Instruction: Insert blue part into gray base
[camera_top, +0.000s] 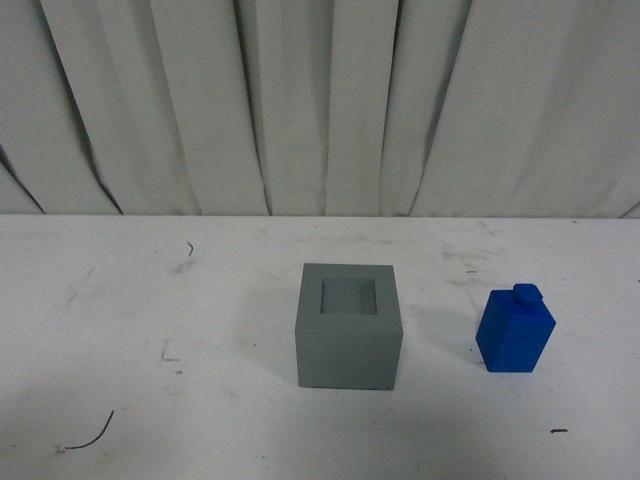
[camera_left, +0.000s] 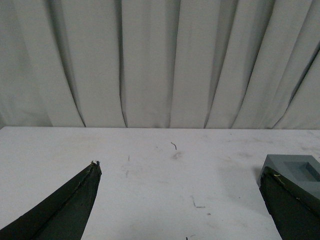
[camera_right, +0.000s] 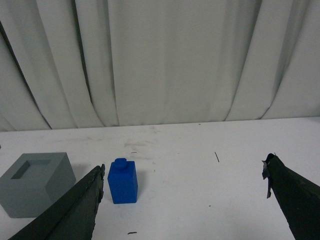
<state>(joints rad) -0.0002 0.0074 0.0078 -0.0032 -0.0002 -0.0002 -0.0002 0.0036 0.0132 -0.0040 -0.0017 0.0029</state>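
The gray base (camera_top: 349, 340) sits on the white table (camera_top: 150, 300) about midway between its left and right edges, with its recess facing up. The blue part (camera_top: 515, 335) stands upright apart from it, toward the right edge, knob on top. The left hand (camera_left: 180, 172) and right hand (camera_right: 184, 170) both hang above the table with fingers spread wide, gripping nothing.

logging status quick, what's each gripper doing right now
Left gripper: open, holding nothing.
Right gripper: open, holding nothing.
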